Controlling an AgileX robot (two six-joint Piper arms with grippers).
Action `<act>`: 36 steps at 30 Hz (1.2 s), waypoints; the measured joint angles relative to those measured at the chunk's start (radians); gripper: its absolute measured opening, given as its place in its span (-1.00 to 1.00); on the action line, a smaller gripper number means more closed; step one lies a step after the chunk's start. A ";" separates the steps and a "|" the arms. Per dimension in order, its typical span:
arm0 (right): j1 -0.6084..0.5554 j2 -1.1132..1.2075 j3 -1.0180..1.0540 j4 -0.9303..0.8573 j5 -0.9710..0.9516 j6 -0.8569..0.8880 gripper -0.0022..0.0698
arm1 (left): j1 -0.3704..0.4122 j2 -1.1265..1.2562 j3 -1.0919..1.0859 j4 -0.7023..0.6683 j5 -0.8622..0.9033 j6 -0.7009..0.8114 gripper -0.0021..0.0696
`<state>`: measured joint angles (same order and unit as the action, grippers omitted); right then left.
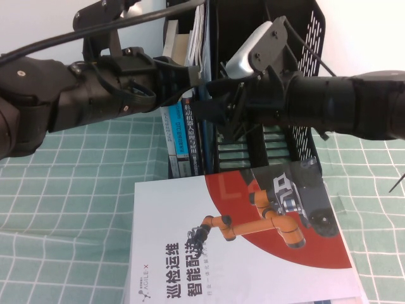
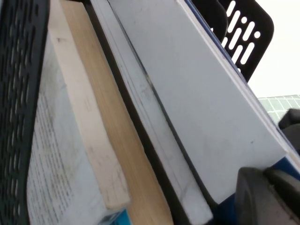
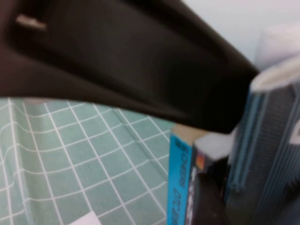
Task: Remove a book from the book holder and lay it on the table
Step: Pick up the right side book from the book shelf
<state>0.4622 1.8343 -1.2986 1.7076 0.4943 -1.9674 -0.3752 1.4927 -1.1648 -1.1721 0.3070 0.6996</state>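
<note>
Right gripper point(image 1: 212, 107), jaws spread wide, at the book holder point(image 1: 304, 76) front, holding nothing. Left gripper point(image 1: 190, 79) beside it; grip state indeterminable.

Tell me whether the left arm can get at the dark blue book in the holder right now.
Probably yes: the left pincer is already at the dark blue book standing in the holder; the right pincer crowds alongside.

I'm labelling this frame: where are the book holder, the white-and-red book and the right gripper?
book holder point(image 1: 308, 38): high view, perforated right wall.
white-and-red book point(image 1: 171, 215): high view, white cover area, lying on the table.
right gripper point(image 1: 212, 107): high view, at the holder's books.
</note>
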 joint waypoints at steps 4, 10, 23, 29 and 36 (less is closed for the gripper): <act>0.006 0.026 -0.009 0.000 -0.044 0.025 0.13 | 0.000 0.000 0.000 0.002 -0.006 0.000 -0.95; 0.007 0.028 -0.013 0.000 -0.067 0.042 0.08 | 0.000 0.000 0.000 0.025 -0.010 0.002 -0.95; 0.005 0.006 0.021 0.000 -0.084 0.060 -0.04 | 0.000 0.000 0.000 0.075 0.009 -0.001 -0.95; -0.024 -0.037 0.043 0.000 -0.098 0.077 -0.05 | 0.000 0.000 0.000 0.080 0.011 -0.001 -0.95; -0.043 -0.062 0.061 -0.013 -0.054 0.102 -0.05 | 0.000 0.000 0.000 0.081 0.011 -0.008 -0.95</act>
<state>0.4196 1.7719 -1.2377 1.6951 0.4399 -1.8654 -0.3752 1.4927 -1.1648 -1.0907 0.3181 0.6911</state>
